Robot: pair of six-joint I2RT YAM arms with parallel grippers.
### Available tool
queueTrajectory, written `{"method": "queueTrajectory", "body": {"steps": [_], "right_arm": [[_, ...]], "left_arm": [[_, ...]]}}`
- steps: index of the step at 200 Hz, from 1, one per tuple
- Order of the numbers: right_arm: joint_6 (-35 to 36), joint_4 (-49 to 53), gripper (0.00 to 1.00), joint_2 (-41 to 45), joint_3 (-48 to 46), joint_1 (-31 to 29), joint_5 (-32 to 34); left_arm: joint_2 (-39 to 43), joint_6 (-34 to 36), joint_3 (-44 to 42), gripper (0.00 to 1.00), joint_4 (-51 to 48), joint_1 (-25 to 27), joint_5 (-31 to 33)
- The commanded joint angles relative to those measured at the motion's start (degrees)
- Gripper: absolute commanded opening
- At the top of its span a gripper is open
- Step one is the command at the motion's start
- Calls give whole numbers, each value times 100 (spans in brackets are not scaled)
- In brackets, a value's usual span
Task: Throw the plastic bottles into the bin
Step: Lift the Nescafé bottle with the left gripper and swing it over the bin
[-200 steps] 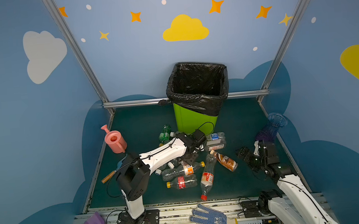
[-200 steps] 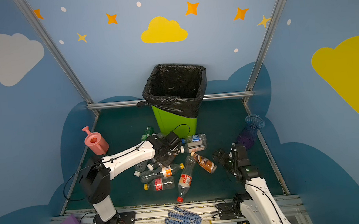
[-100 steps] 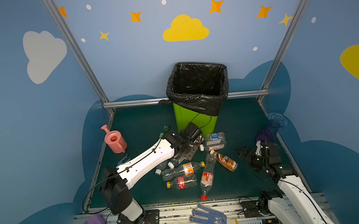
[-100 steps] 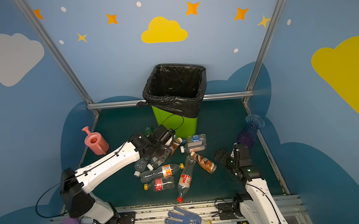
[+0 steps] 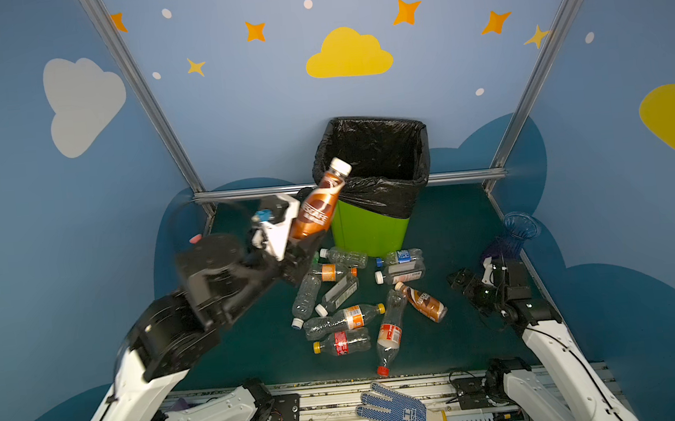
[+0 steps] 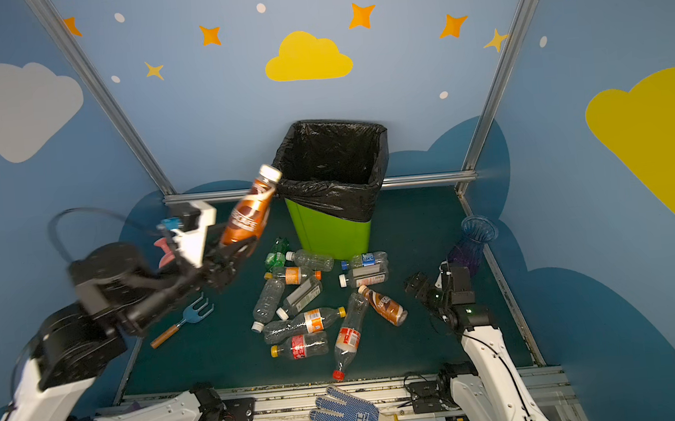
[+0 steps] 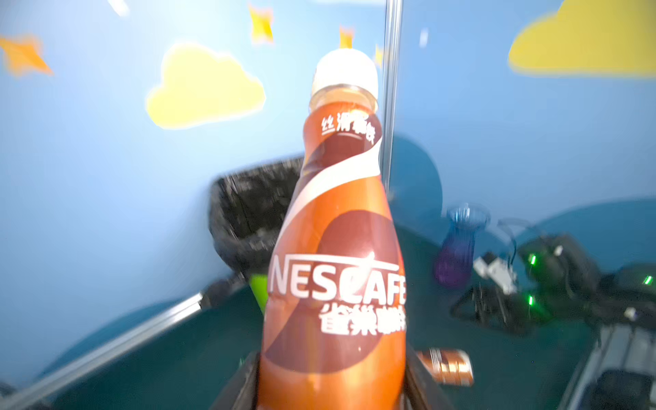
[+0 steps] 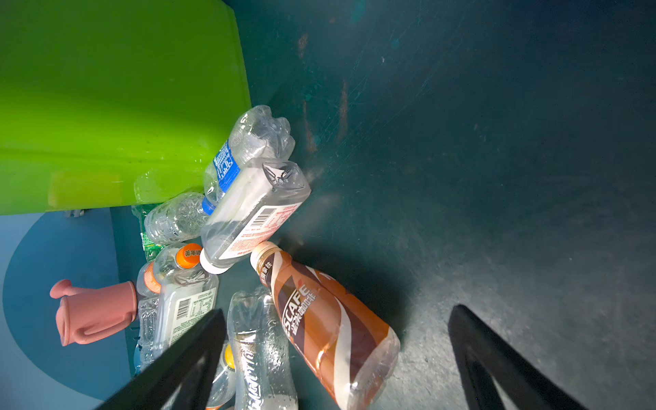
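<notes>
Orange-brown plastic bottle [image 5: 319,211], white cap tilted toward the bin [image 5: 371,229], is pinched at its base by the left hand [image 5: 303,243], raised just beside the black-lined rim. More bottles [image 5: 349,316] lie scattered on the bench [image 5: 256,352] before the bin. The right hand [image 5: 459,282] hangs spread wide, low beside them.

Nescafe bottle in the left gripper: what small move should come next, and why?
Probably carry the bottle on over the bin before releasing. The left gripper holds it raised, cap tilted toward the bin, but seemingly short of the rim.
</notes>
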State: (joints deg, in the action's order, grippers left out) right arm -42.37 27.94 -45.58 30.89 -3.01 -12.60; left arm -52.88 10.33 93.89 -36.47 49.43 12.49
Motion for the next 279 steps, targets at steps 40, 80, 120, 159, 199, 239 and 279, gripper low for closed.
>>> {"method": "queueTrajectory", "body": {"steps": [40,80,120,159,199,239,279], "right_arm": [[58,-189,97,-131,242,56,-111],[80,-199,97,-77,189,73,-268],[155,-8,97,256,180,188,-259],[109,-26,97,317,71,283,-404],[62,50,97,338,56,298,-416],[-210,217,96,410,-11,233,-754],[-543,601,95,655,16,-383,-504]], "left_arm": [[-413,1427,116,55,2605,-58,565],[-2922,-1066,1631,59,1452,-1966,-1853],[-5591,-1030,6073,82,-1083,-2021,-2344],[-5216,-858,6541,100,-186,-2001,-2063],[-3779,-732,4102,100,1047,-1981,-1800],[-3071,-621,2635,100,1165,-2000,-1274],[-1887,-814,-129,100,1953,-2158,-613]]}}
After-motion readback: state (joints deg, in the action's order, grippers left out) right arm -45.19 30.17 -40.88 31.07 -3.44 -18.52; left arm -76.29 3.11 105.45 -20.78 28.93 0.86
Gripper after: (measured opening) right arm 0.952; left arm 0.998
